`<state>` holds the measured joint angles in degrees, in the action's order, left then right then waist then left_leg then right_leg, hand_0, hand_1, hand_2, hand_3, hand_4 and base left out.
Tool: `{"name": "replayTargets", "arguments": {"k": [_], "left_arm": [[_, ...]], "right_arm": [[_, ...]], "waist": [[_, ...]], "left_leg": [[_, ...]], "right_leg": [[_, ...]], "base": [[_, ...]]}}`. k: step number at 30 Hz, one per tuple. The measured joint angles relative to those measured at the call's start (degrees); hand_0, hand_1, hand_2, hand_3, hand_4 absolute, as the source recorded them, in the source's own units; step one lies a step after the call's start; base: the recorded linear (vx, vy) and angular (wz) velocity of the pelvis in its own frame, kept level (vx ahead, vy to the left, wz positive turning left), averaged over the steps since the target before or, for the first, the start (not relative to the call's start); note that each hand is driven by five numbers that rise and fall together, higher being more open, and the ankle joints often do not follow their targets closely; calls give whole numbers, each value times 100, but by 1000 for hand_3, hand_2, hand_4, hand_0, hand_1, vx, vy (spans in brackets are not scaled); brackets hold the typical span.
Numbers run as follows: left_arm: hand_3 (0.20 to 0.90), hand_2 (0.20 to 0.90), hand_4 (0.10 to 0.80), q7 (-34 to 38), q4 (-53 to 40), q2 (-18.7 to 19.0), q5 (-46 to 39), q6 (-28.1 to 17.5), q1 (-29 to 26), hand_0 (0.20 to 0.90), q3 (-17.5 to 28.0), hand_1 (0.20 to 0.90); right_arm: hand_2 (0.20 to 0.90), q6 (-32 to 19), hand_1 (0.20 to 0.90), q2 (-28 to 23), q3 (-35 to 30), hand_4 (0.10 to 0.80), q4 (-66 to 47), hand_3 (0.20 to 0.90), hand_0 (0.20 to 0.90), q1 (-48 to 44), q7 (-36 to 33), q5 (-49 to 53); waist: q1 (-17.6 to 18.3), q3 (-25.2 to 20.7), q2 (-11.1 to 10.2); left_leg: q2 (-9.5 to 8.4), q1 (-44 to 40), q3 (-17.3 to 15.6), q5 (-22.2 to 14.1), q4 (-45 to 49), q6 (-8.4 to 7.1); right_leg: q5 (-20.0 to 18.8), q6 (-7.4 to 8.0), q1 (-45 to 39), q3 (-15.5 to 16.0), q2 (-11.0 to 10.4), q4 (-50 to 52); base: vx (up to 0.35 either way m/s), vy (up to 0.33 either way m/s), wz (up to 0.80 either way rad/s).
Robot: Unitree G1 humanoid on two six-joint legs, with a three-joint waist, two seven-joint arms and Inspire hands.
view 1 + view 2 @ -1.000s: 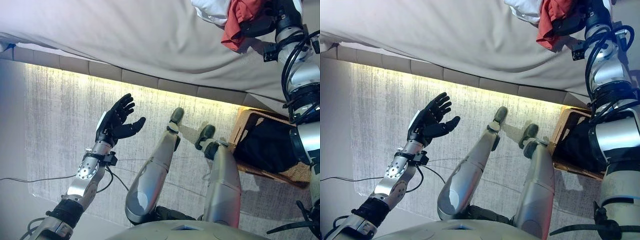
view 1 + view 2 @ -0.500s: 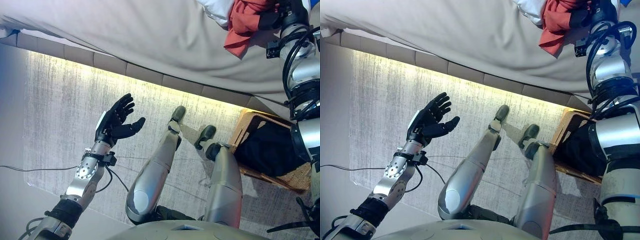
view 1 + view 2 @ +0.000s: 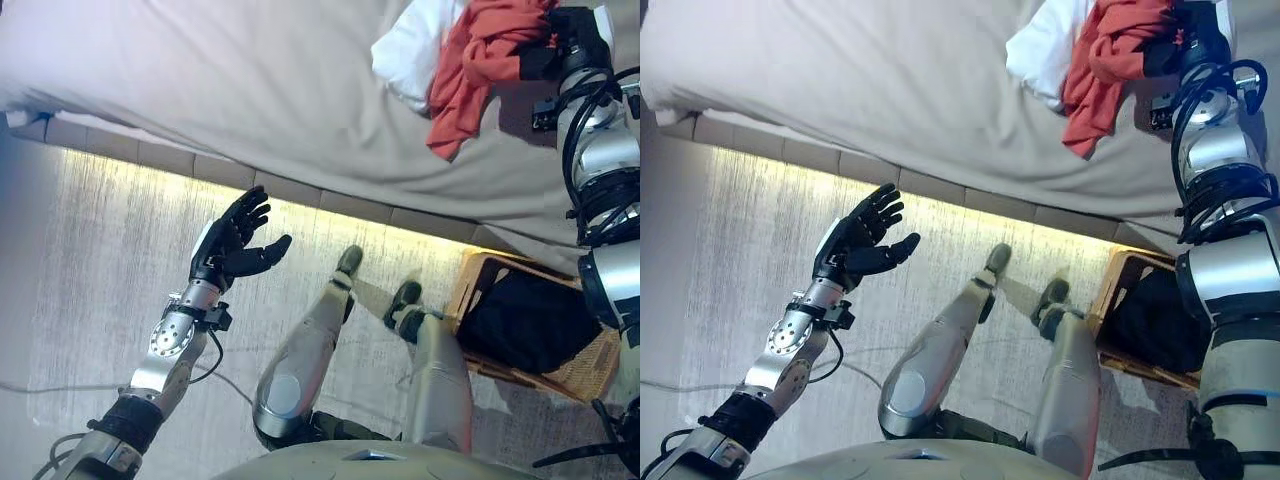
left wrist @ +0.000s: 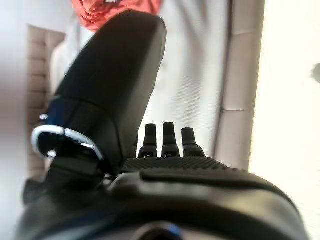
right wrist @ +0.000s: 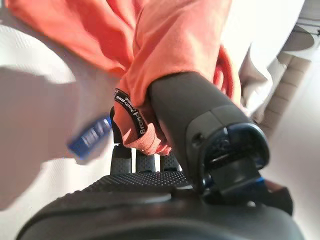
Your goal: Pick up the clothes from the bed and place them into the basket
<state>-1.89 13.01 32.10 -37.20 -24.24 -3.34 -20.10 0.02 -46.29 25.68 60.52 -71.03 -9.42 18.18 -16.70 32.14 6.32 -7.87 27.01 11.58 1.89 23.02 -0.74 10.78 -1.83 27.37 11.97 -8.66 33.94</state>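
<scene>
A red garment (image 3: 480,62) hangs bunched from my right hand (image 3: 565,45) above the bed (image 3: 250,90), at the far right. The right wrist view shows the thumb and fingers (image 5: 190,115) pinching the red cloth (image 5: 165,55). A white garment (image 3: 412,55) lies on the bed just left of the red one. A wicker basket (image 3: 590,365) with dark clothes (image 3: 525,320) inside stands on the floor at the right, below my right arm. My left hand (image 3: 232,243) is open and empty, held up over the floor in front of the bed.
The bed's grey sheet runs across the top of the eye views, with a padded frame edge (image 3: 300,195) lit from beneath. A pale grey rug (image 3: 100,260) covers the floor between the bed and me.
The camera has tilted, so more of the bed shows. My right hand has closed on the red garment, which now hangs higher and more spread. The left hand has moved up a little.
</scene>
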Motion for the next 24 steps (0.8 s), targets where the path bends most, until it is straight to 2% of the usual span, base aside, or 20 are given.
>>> {"name": "replayTargets", "arguments": {"k": [5,9,11,13,16,21,24], "left_arm": [[900,900,800,32,126,1,12,42,-73,900,19,900],[900,900,800,75,272,-9,55,332,-41,900,63,900],[900,900,800,149,371,-4,136,428,79,900,141,900],[900,900,800,184,464,-6,141,566,54,900,208,900],[900,900,800,181,698,-80,258,714,0,900,229,900],[900,900,800,217,1114,-323,361,787,-46,900,257,900],[900,900,800,226,1287,-529,392,786,-168,900,308,900]], "right_arm": [[300,-77,300,-274,-327,100,-25,200,300,317,433,323],[300,-89,300,-522,-688,100,-185,200,300,524,744,377],[300,-107,300,-608,-918,100,-492,200,300,986,909,434],[300,-107,300,-660,-1093,100,-599,200,300,1238,1030,434],[300,-165,300,-727,-1462,100,-1008,200,300,1862,1048,432],[300,-240,300,-758,-1599,100,-1596,200,300,2582,1063,423],[300,-256,300,-761,-1871,100,-1953,200,300,3105,1011,413]], "waist": [[240,-23,-84],[449,-71,-208],[616,-407,-485],[747,-554,-701],[1028,-1000,-915],[1371,-1413,-941],[1491,-1454,-946]], "left_leg": [[161,-1155,-250,-6,-783,103],[219,-1917,-479,148,-1360,176],[264,-2147,-599,145,-1662,180],[311,-2438,-710,202,-1880,185],[353,-2711,-830,205,-2176,182],[381,-3186,-1082,204,-2561,182],[410,-3374,-1226,204,-2730,183]], "right_leg": [[-155,81,-1123,-147,133,-905],[-442,254,-1775,-327,175,-1468],[-499,313,-1985,-432,237,-1818],[-653,362,-2304,-526,309,-2179],[-862,427,-2655,-626,371,-2777],[-1210,489,-3247,-846,434,-3612],[-1323,508,-3421,-989,473,-3878]], "base": [[151,43,-29],[142,36,-34],[111,16,-32],[72,-9,-30],[5,-10,-26],[-56,-30,-29],[-77,-41,-25]]}}
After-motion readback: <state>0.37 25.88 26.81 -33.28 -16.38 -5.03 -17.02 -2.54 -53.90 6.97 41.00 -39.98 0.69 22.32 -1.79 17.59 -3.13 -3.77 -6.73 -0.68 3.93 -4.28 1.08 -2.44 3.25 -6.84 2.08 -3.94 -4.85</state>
